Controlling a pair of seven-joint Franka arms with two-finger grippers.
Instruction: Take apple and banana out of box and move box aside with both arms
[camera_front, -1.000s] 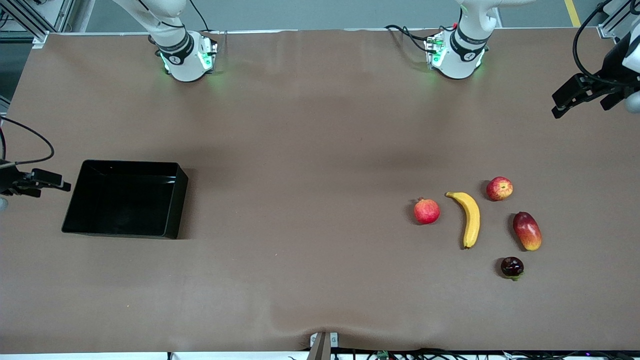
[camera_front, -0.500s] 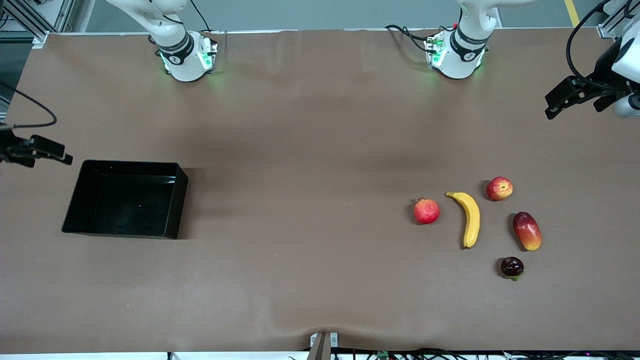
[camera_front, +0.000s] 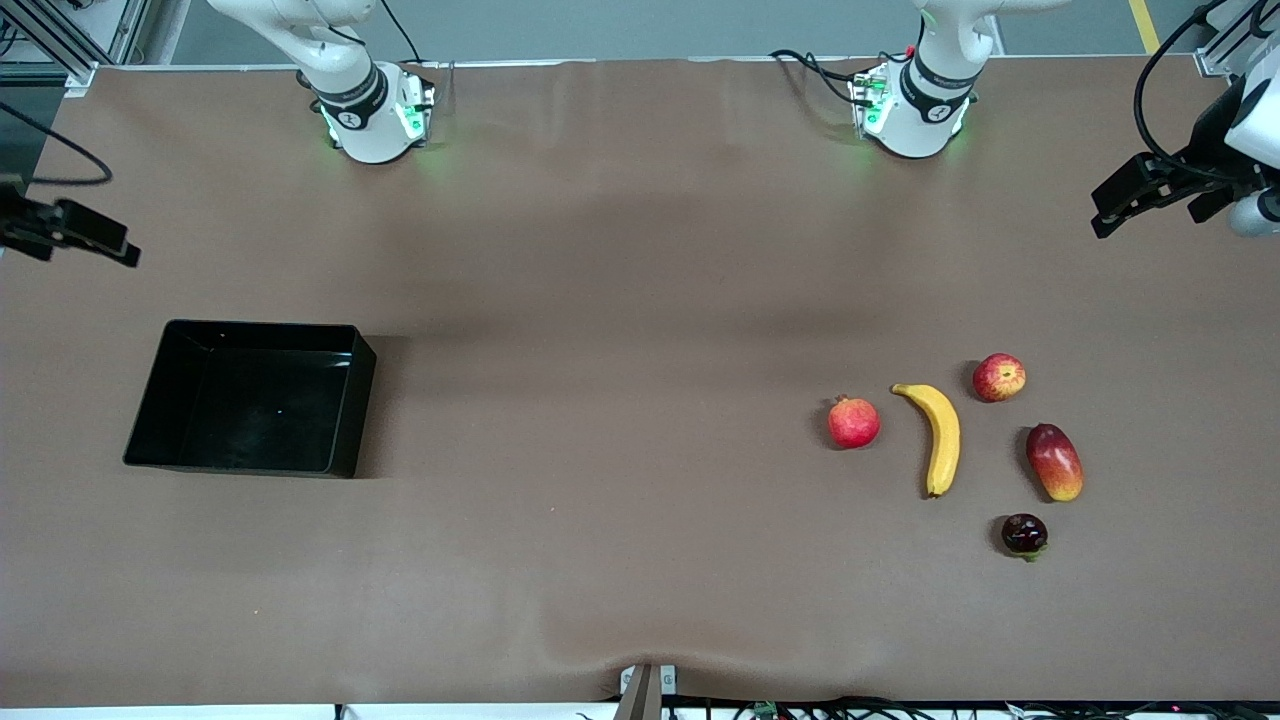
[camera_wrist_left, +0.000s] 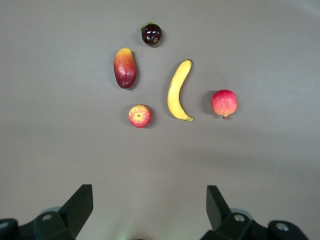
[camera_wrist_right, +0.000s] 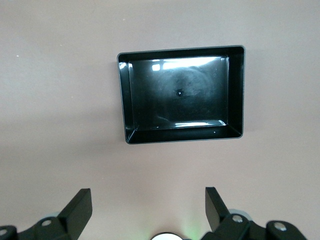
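Banana (camera_front: 941, 437) lies lower right of frame, long axis near vertical, stem toward the robots' bases. Right wrist view alone shows the box (camera_wrist_right: 235, 90) interior bare. Left gripper (camera_front: 1145, 200) and right gripper (camera_front: 75, 232): jaws released.

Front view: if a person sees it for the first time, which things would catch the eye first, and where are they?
First comes the black box, empty on the brown table toward the right arm's end. Then the cluster of fruit toward the left arm's end, above all the yellow banana with the apple beside it. The left gripper and the right gripper hang open in the air at the two ends of the table.
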